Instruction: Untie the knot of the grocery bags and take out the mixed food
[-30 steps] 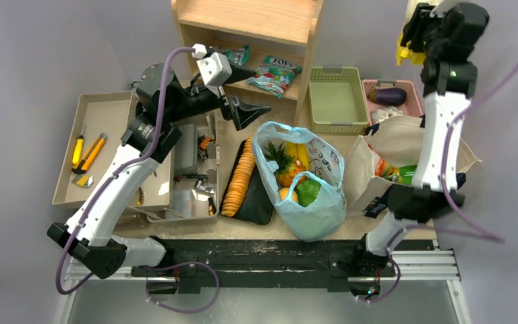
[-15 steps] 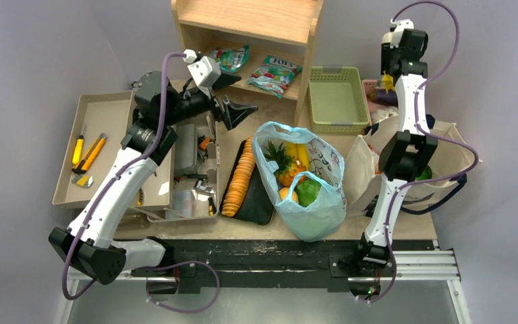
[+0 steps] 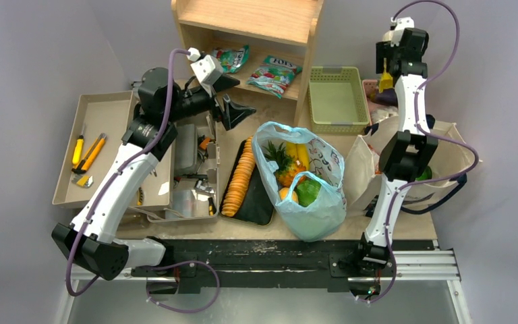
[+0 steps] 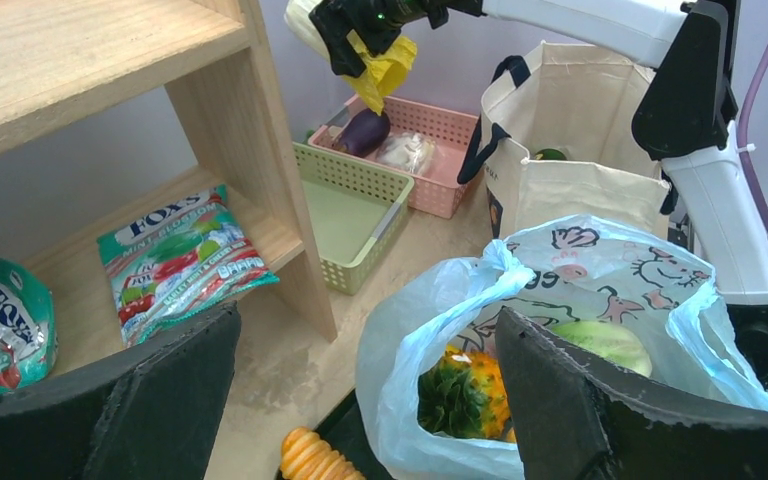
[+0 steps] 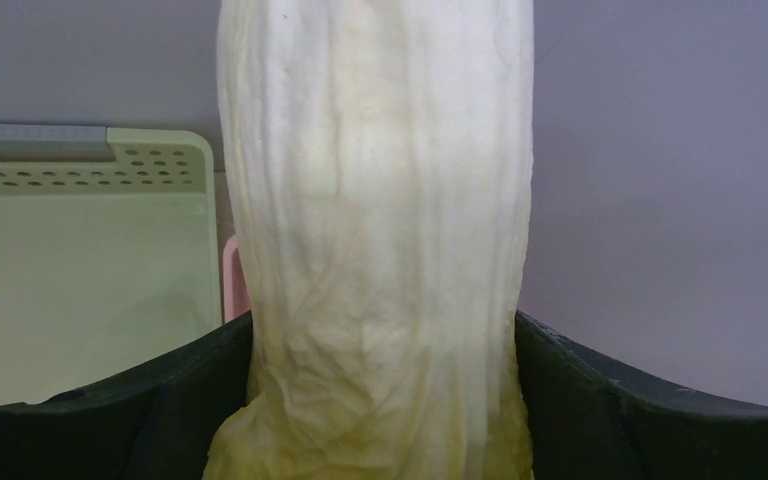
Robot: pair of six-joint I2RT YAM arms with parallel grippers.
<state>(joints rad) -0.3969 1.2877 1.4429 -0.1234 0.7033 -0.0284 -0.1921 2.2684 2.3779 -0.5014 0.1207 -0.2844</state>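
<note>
The light-blue grocery bag (image 3: 310, 216) stands untied mid-table, holding a pineapple (image 3: 280, 162), an orange (image 3: 284, 194) and a green fruit (image 3: 308, 191). To its right stands the cream tote (image 3: 384, 145). My left gripper (image 3: 239, 96) hovers open just left of the blue bag's mouth (image 4: 430, 330), nothing between its fingers (image 4: 560, 400); the pineapple (image 4: 470, 390) shows below. My right gripper (image 3: 384, 73) is raised at the back right over the pink basket, its fingers (image 5: 600, 400) against both sides of a pale cabbage (image 5: 380, 250), which hangs yellowish (image 4: 385, 70) in the left wrist view.
A green basket (image 3: 337, 101) and a pink basket (image 3: 408, 91) with an aubergine (image 3: 390, 96) sit at the back right. A wooden shelf (image 3: 249, 20) holds snack packets (image 3: 274, 73). A black tray of crackers (image 3: 239, 175) and tool trays (image 3: 101, 135) lie left.
The right arm came down from close under the camera to the back right, over the pink basket, carrying the cabbage. The left gripper drifted slightly left and down.
</note>
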